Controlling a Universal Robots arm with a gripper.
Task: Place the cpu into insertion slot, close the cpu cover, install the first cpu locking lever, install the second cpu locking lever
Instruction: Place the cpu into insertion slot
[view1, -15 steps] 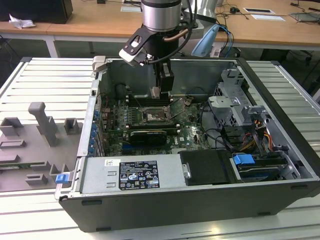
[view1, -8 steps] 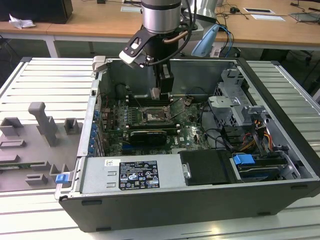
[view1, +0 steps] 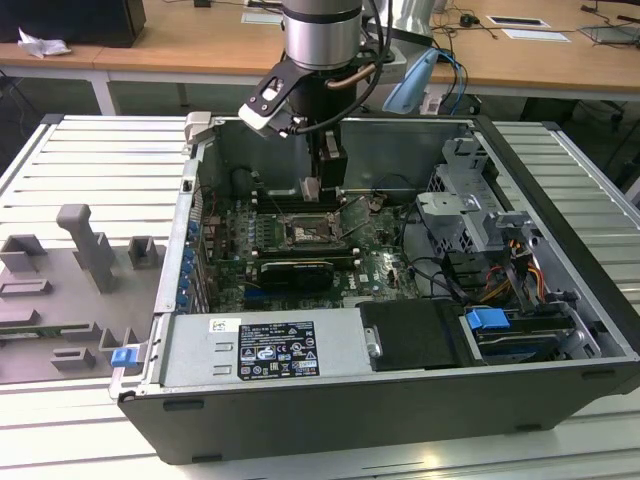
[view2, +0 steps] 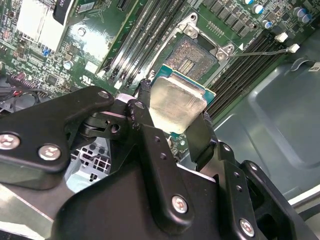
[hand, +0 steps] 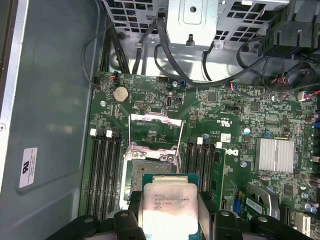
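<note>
Black fingers (view2: 200, 137) pinch the cpu (hand: 167, 210), its printed lettering illegible, near the open socket (view2: 192, 57).

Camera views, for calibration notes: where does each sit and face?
Exterior view: off-arm, looking down into the open dark computer case; arm and gripper show.
First wrist view: wrist-mounted, facing the green motherboard; fingertips show.
Second wrist view: wrist-mounted, slanting toward the open socket; finger links show.
Both wrist views share the gripped silvery square cpu.

The exterior view looks steeply down on the whole open computer case (view1: 400, 420) on the bench (view1: 100, 160). Both wrist views ride close above the motherboard (hand: 225, 115), from different sides of the fingers (view2: 202, 137), sharing the cpu (view2: 175, 102) and socket (view2: 192, 55).
</note>
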